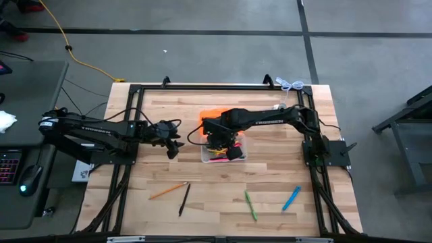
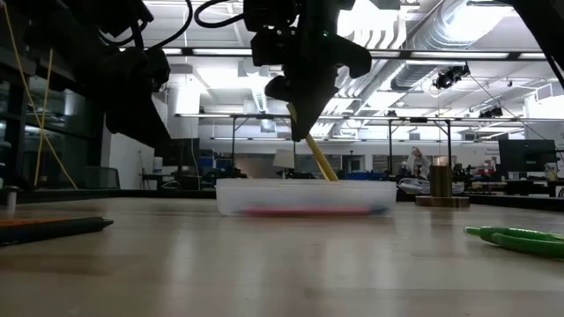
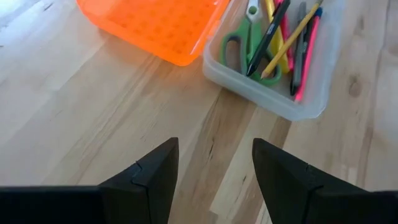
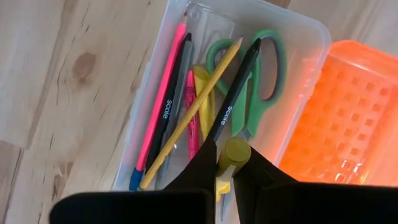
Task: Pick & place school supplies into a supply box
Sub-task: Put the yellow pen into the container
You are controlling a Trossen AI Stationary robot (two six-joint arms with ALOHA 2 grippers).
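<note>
Left gripper point(image 1: 173, 147), fingers spread and empty, hovers beside the supply box point(image 1: 223, 150) at table centre. Right gripper point(image 4: 224, 163), above the box, pinches a yellow marker point(image 4: 233, 151). Inside lie green scissors point(image 4: 264, 59), a pencil point(image 4: 194, 109) and pens point(image 4: 166, 109) printed "scale".
</note>
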